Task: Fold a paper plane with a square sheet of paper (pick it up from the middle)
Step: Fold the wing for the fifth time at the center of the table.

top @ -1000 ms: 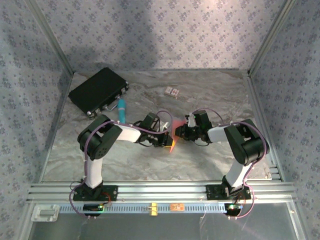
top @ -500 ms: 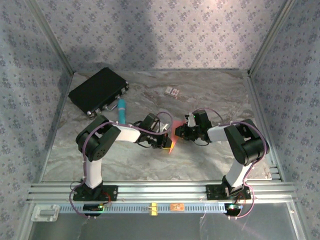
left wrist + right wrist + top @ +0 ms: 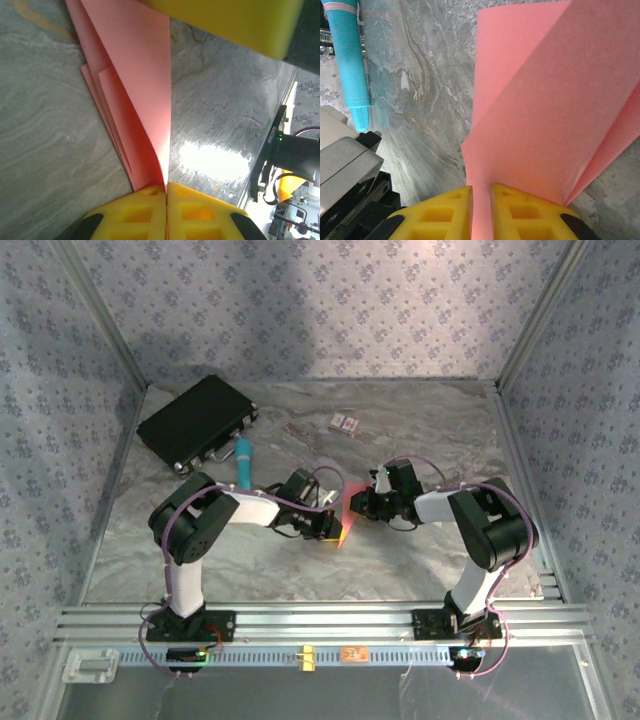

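Holds folded pink paper [image 3: 346,512] at centre of the frame, between both arms. Pinches its crease with left fingers [image 3: 142,212], pressed together; clamps its layers with right fingers [image 3: 437,212]. Probably handles light, floppy, crease-prone (tearable too): best gripped along folds.

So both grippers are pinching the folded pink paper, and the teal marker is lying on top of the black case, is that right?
Not quite. The top view shows the teal marker lying on the table next to the black case, not on top of it. The left gripper and right gripper are both pinching the folded pink paper.
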Tool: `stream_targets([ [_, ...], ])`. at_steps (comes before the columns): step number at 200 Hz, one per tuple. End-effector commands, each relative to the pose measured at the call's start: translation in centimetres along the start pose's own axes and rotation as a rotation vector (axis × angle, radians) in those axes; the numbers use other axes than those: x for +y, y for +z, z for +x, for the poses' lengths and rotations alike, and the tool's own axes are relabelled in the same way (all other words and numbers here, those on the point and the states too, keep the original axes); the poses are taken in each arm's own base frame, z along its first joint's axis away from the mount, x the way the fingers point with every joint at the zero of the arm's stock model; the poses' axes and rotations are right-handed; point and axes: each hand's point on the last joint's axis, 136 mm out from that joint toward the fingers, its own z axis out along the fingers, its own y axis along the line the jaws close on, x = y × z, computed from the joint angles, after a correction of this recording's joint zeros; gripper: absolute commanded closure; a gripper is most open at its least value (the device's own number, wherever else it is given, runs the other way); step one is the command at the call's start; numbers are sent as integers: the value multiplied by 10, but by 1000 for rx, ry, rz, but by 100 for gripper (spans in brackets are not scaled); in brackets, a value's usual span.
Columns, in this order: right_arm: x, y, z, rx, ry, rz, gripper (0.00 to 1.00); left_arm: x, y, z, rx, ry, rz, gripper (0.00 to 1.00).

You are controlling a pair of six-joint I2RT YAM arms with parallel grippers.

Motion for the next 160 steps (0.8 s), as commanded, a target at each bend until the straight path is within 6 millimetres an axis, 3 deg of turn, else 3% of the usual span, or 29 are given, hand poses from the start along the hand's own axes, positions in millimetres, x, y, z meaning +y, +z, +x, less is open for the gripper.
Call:
stream_targets([
  [1, -38, 5, 20, 48, 60, 150, 82, 15, -1, 36, 110, -78, -47, 88],
  [55, -38, 6, 21, 49, 64, 151, 82, 18, -2, 42, 124, -81, -62, 98],
  [76, -38, 5, 21, 48, 64, 151, 82, 18, -2, 44, 127, -80, -63, 87],
  [89, -39, 6, 21, 49, 66, 154, 82, 17, -2, 44, 130, -77, -60, 85],
  [109, -40, 6, 21, 49, 67, 160, 82, 18, -2, 47, 138, -76, -61, 99],
  [124, -41, 6, 22, 50, 69, 164, 82, 19, -2, 48, 137, -76, -65, 100],
  [136, -41, 6, 22, 49, 69, 166, 82, 20, -3, 50, 141, -80, -72, 98],
  [149, -41, 6, 22, 49, 69, 167, 82, 21, -3, 51, 141, -82, -78, 88],
  [160, -41, 6, 22, 50, 69, 167, 82, 20, -4, 51, 141, -80, -73, 89],
])
